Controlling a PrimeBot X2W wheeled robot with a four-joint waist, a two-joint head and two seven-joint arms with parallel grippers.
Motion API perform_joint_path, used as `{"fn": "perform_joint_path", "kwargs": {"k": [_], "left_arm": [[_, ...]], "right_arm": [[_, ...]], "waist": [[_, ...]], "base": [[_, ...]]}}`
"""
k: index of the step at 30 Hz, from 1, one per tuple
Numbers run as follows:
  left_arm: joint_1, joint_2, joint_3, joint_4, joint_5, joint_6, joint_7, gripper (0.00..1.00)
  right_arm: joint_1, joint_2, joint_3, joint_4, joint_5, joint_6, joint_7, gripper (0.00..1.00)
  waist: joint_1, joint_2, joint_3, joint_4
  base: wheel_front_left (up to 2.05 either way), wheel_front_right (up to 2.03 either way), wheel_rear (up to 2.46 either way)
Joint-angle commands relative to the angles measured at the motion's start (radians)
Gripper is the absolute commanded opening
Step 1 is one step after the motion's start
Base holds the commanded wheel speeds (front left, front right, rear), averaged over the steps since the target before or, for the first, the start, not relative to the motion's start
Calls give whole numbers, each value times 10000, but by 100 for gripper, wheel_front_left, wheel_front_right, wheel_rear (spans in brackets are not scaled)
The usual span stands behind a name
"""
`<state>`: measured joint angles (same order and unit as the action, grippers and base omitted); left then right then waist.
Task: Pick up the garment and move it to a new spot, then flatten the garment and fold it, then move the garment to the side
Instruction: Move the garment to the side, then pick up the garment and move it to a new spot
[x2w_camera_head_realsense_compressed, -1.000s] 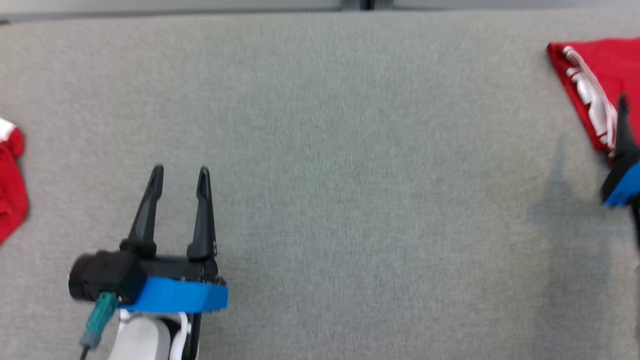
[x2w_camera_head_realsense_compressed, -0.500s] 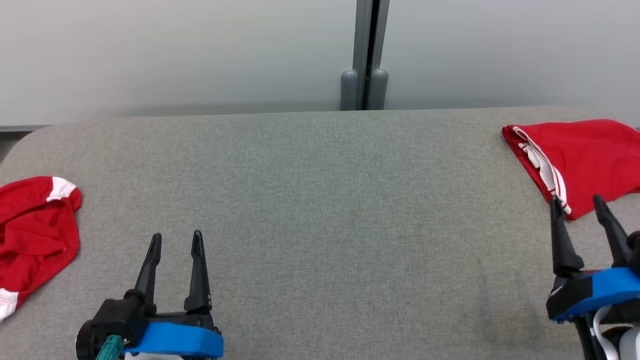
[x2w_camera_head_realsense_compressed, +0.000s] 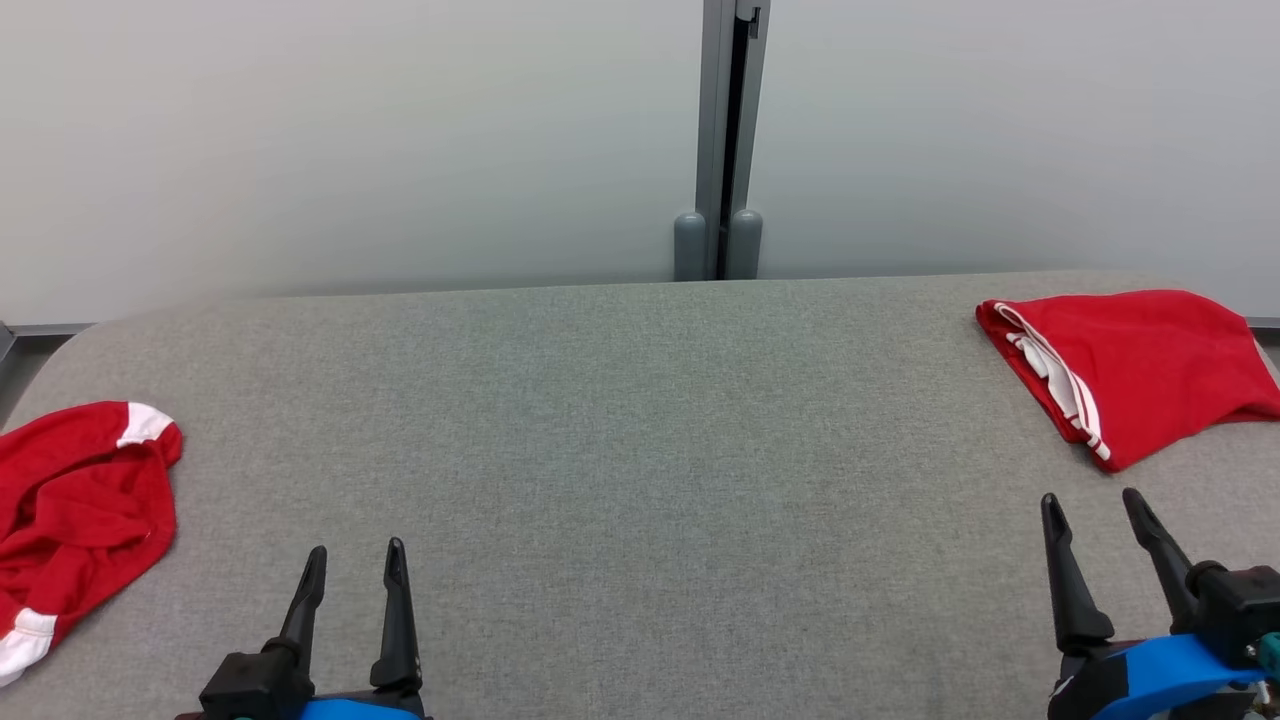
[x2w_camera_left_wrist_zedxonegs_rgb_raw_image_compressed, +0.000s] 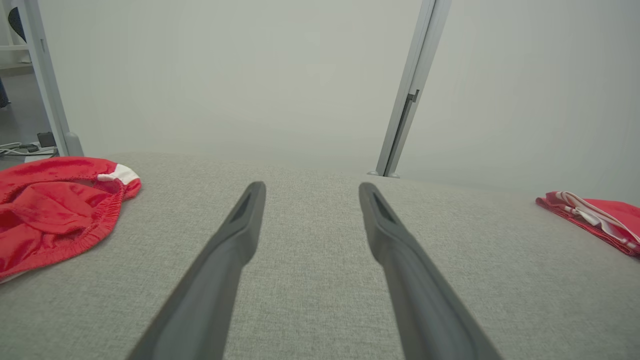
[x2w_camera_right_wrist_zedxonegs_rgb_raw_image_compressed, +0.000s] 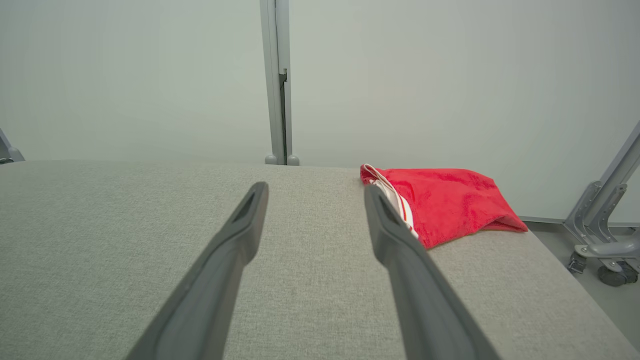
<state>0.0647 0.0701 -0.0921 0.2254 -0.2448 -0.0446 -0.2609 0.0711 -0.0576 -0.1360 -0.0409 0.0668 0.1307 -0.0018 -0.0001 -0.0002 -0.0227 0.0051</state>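
A folded red garment (x2w_camera_head_realsense_compressed: 1140, 365) with white stripes lies flat at the table's far right, and in the right wrist view the folded garment (x2w_camera_right_wrist_zedxonegs_rgb_raw_image_compressed: 450, 200) sits just beyond the right finger. A second, crumpled red garment (x2w_camera_head_realsense_compressed: 85, 500) with white trim lies at the left edge, also in the left wrist view (x2w_camera_left_wrist_zedxonegs_rgb_raw_image_compressed: 55, 205). My right gripper (x2w_camera_head_realsense_compressed: 1089, 495) stands open a short way in front of the folded piece, touching nothing. My left gripper (x2w_camera_head_realsense_compressed: 357, 547) is open at the lower left, right of the crumpled piece. Both wrist views show each gripper, left (x2w_camera_left_wrist_zedxonegs_rgb_raw_image_compressed: 311, 186) and right (x2w_camera_right_wrist_zedxonegs_rgb_raw_image_compressed: 316, 186), with nothing between its fingers.
The grey fabric table (x2w_camera_head_realsense_compressed: 640, 450) stretches between the two garments. A pale wall with a grey vertical post (x2w_camera_head_realsense_compressed: 720, 150) stands behind it. A wheeled metal stand (x2w_camera_right_wrist_zedxonegs_rgb_raw_image_compressed: 602, 245) is on the floor past the table's right end.
The head camera has tilted up, bringing the wall into view. My right gripper has drawn back from the folded garment's near edge. Both grippers stay open.
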Motion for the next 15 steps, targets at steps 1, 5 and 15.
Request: {"fn": "perform_joint_path", "kwargs": {"k": [1,5,15], "left_arm": [[-72,59,-3,32,52,44,13,100],[-207,101,-1,258,56,143,97,100],[-341,142,44,656,-71,221,22,100]], "right_arm": [[167,36,41,67,-13,1,-31,100],[107,43,203,388,15,1,-147,100],[-117,59,428,900,-81,1,-444,100]], "waist": [[1,2,-20,-38],[1,2,-66,-163],[1,2,-56,-192]], "base": [[0,0,0],[0,0,0],[0,0,0]]}}
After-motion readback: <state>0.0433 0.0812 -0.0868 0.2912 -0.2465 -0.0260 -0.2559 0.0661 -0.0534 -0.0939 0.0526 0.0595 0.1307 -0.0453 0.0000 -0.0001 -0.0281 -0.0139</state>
